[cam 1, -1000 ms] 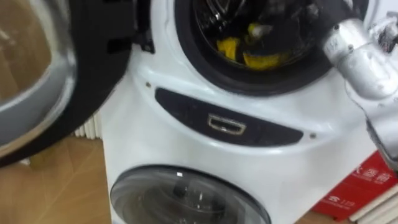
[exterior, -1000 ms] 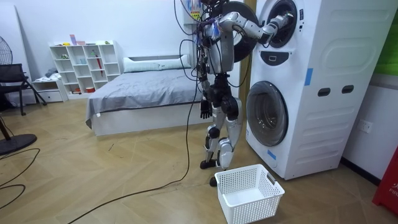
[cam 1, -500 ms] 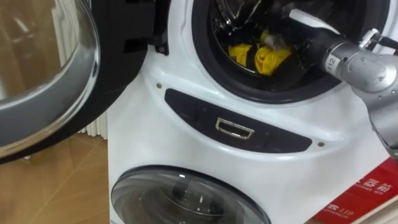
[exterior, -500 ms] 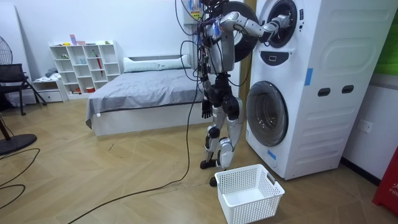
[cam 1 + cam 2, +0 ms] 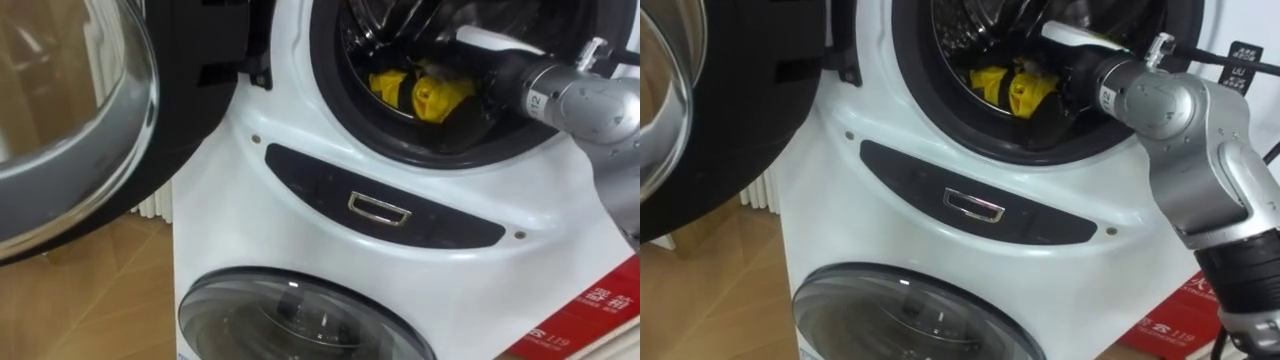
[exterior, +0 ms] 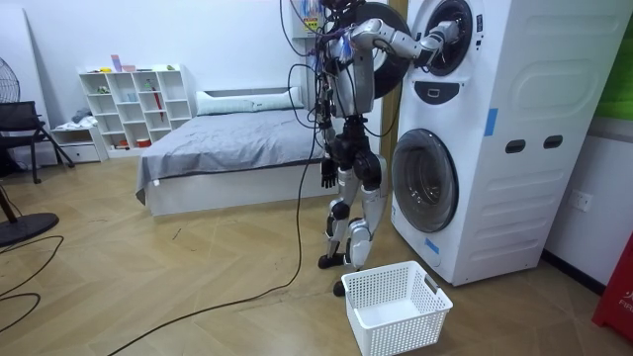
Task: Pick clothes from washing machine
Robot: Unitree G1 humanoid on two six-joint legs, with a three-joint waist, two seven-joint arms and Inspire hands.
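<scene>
A bunched yellow cloth [image 5: 430,95] lies low in the drum of the upper washing machine [image 6: 465,59], whose round door [image 5: 90,120] hangs open at the left. My right arm reaches in through the opening, and my right hand [image 5: 1045,68] is deep in the dark drum, right at the yellow cloth. Its fingers are hidden among cloth and shadow. In the room view I stand upright close to the stacked machines, and my left hand [image 6: 324,178] hangs at my side, fingers relaxed and holding nothing.
The lower machine's glass door [image 5: 300,320] is closed below a dark control panel [image 5: 380,205]. A white laundry basket [image 6: 396,305] stands on the floor by my feet. A red box [image 5: 590,315] leans at the right, and a bed [image 6: 237,138] lies behind me.
The view has shifted slightly. My right arm has pushed further into the drum, from the rim to the yellow cloth, which now looks more bunched up.
</scene>
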